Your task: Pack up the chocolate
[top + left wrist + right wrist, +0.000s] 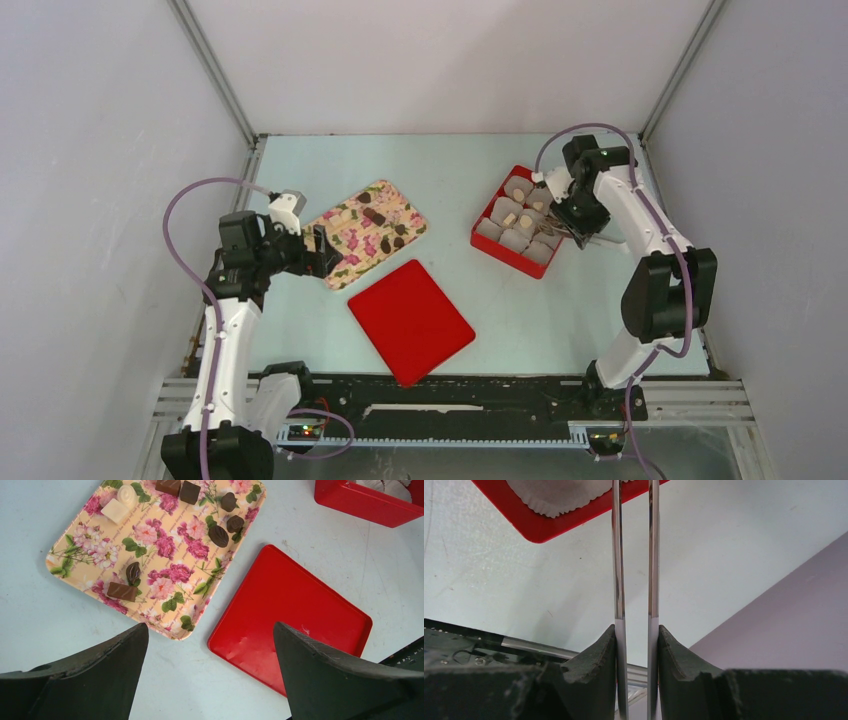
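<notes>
Several chocolates, mostly dark brown (pixel 218 536) and two cream (pixel 119 507), lie on the flower-print tray (pixel 368 232), which fills the upper left of the left wrist view (pixel 80 555). My left gripper (pixel 322 252) hovers open and empty over the tray's near end (pixel 210 626). Several pale chocolates (pixel 519 197) sit in white paper cups in the red box (pixel 495 248). My right gripper (pixel 566 222) is shut on metal tongs (pixel 618 555) at the box's right side (pixel 636 627). The tong tips reach past the box rim (pixel 544 530) and out of view.
A flat red lid (pixel 411 320) lies between the tray and the arm bases, and it also shows in the left wrist view (pixel 295 610). Grey enclosure walls stand close on the left, right and back. A black rail runs along the table's near edge.
</notes>
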`<act>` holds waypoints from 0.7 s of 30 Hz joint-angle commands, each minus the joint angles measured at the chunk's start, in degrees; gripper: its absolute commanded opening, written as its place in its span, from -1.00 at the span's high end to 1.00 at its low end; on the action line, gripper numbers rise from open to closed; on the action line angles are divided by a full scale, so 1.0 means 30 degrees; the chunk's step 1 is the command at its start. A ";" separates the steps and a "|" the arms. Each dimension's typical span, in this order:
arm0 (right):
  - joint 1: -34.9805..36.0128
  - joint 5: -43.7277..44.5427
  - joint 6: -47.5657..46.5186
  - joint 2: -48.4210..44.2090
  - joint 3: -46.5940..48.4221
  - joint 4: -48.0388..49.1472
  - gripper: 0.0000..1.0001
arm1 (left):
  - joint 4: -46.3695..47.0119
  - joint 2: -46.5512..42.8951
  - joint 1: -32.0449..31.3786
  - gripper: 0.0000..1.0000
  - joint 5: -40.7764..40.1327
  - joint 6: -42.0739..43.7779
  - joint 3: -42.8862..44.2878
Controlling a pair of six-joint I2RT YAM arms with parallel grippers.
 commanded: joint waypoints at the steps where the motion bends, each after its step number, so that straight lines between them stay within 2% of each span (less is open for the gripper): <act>1: 0.0245 0.1665 -0.0530 -0.0330 0.0290 -0.0145 0.55 | 0.0520 -0.0190 0.0113 -0.97 0.0375 -0.0014 -0.0368; 21: 0.0926 0.2917 -0.1587 -0.0579 -0.0494 -0.0029 0.50 | 0.0725 0.0273 0.0113 -0.97 0.0492 -0.0183 -0.0281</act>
